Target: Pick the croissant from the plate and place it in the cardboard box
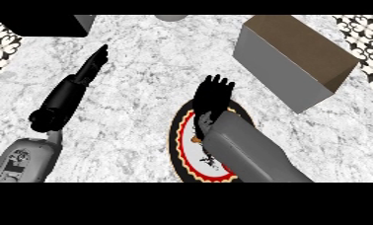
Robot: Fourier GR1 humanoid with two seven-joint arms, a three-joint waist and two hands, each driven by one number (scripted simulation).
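My right hand [211, 99] hangs over the plate [182, 145], a dark plate with a red and cream patterned rim at the lower middle of the head view. Its fingers point away and look mostly straight, covering the plate's upper part. Only a small tan sliver of the croissant [195, 139] peeks out beside my right wrist; the rest is hidden under the hand and forearm. The cardboard box [295, 61] stands at the upper right, grey outside, brown inside, tilted open toward the top. My left hand [91, 68] rests at the left with straight fingers.
A black object [44, 24] sits at the top left corner, and a grey round thing [171, 18] shows at the top edge. Patterned tiles border the marble counter [146, 71] at both far sides.
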